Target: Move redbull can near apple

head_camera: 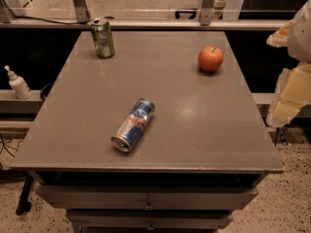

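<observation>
The redbull can (133, 124) lies on its side on the grey table (204, 130), left of centre near the front, with its silver top pointing to the front left. The apple (211, 58) sits upright at the back right of the table, well apart from the can. My gripper (287, 101) shows as a pale cream shape at the right edge of the view, beyond the table's right side and far from both the can and the apple. It holds nothing that I can see.
A wider green can (102, 38) stands upright at the table's back left. A white pump bottle (18, 84) stands on a ledge to the left. Drawers (146, 200) run below the table front. A rail and glass panel lie behind.
</observation>
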You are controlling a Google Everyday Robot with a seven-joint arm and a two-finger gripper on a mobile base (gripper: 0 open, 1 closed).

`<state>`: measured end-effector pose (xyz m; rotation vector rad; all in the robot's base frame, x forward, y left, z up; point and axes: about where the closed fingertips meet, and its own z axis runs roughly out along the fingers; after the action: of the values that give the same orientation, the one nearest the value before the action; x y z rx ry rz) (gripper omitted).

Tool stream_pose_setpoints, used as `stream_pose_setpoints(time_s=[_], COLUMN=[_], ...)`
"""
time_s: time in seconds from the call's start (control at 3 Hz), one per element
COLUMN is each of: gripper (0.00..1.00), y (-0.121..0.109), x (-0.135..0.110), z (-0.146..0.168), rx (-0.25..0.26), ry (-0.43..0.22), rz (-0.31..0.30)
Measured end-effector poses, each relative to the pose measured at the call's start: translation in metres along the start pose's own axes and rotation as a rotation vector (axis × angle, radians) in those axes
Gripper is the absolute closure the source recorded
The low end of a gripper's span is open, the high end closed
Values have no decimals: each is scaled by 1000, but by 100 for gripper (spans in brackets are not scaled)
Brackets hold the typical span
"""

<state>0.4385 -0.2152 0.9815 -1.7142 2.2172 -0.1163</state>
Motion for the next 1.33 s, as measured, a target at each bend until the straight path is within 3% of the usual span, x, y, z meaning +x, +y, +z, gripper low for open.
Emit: stream_pose_setpoints(time_s=[0.33,0.67,1.0,1.33], gripper=[0,0,0,0], y=[0,7,11,12], x=[0,-19,-55,-94], z=[0,7,14,25], rx=[0,5,17,11], ry=[0,-29,-87,-124], rz=[0,-66,-160,-306])
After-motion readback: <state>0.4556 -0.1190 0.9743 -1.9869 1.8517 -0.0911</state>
